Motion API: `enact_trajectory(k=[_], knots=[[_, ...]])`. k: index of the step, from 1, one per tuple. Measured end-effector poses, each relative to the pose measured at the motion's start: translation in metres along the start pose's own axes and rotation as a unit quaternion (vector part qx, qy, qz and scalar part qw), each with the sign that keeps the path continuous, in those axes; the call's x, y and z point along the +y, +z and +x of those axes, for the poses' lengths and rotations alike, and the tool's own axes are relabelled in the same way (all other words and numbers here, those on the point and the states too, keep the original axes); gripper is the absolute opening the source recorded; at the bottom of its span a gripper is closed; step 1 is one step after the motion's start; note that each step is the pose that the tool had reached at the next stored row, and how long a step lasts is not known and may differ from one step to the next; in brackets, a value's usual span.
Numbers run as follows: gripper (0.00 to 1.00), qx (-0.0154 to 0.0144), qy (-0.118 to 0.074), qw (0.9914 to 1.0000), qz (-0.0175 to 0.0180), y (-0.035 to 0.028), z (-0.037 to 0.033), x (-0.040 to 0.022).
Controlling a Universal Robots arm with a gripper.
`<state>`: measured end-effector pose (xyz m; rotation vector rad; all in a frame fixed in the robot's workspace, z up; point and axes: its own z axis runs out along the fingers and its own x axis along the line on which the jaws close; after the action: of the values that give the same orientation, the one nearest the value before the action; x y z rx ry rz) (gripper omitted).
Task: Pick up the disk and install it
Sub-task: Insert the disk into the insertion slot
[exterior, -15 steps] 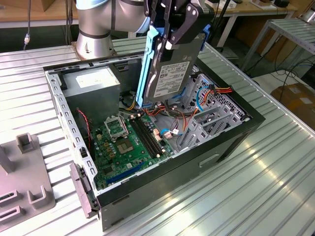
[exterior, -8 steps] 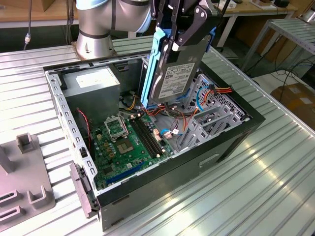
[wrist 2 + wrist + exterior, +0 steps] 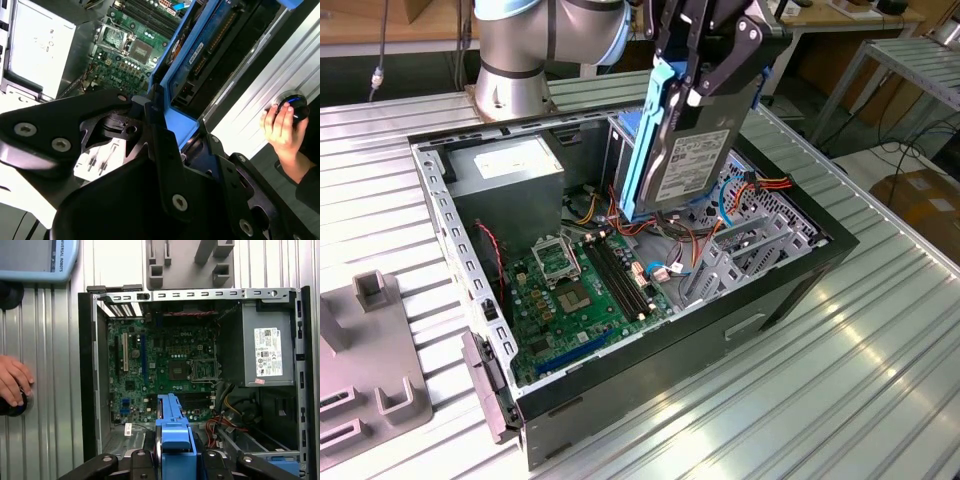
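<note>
1. hand (image 3: 688,88): black, two fingers, at the arm's end; closed on the disk (image 3: 692,160), gripping its upper part
2. disk: grey metal drive, white label on its face, blue rails (image 3: 172,427) along its edges; held on edge and tilted above the open computer case (image 3: 620,372); lower end still well above the loose cables (image 3: 670,240) beside the motherboard (image 3: 575,290)
3. power supply (image 3: 510,165): grey box, white label, in a corner of the case
4. worktop (image 3: 860,360): ribbed metal, carries the case
5. grey fixture block (image 3: 375,395): on the worktop outside the case, at the exterior view's left
6. person's fingers (image 3: 282,120): resting on a dark round knob (image 3: 296,106) on the worktop, beside the case
</note>
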<state>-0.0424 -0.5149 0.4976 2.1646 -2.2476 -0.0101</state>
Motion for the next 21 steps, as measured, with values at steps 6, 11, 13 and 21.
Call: enact_trajectory(k=[6, 11, 13, 21], knots=[[0.37, 0.0001, 0.001, 1.0, 0.0, 0.0005, 0.004, -0.0082], [0.37, 0.0001, 0.002, 1.0, 0.0, 0.0009, 0.0085, -0.015], [0.37, 0.0, 0.003, 1.0, 0.0, 0.001, 0.0101, -0.0172], [0.37, 0.0, 0.004, 0.99999, 0.0, 0.0015, 0.0156, -0.0255]])
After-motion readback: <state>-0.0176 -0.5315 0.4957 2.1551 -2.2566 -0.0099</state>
